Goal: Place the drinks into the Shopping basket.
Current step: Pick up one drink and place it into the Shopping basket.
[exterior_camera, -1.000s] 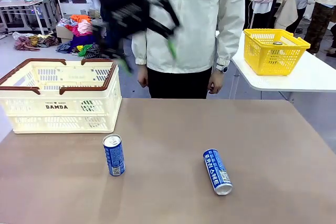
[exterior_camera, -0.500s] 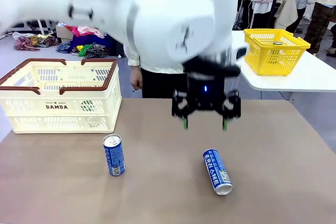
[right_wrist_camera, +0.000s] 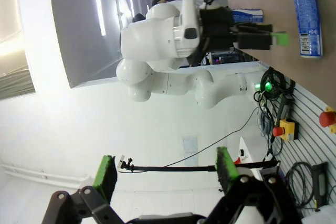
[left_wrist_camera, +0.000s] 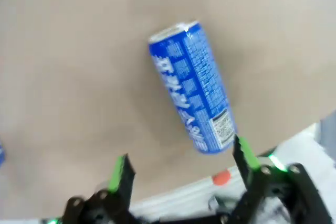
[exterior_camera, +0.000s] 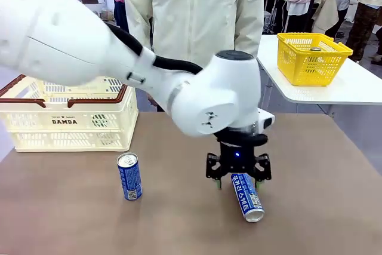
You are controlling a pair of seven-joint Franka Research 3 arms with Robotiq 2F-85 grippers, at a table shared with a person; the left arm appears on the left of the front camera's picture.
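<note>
Nearby, an upright can (exterior_camera: 129, 176) stands clear of the left hand (exterior_camera: 238, 183), spread over the lying can (exterior_camera: 248, 198).

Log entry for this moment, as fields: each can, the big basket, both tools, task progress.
lying can: blue, on its side on the table, right of centre
upright can: blue, standing in front of the Shopping basket
Shopping basket: cream, far left of the table; both blue cans outside it
left tool: open, low over the lying can, straddling its far end
right tool: open, empty
progress: no can gripped yet
</note>
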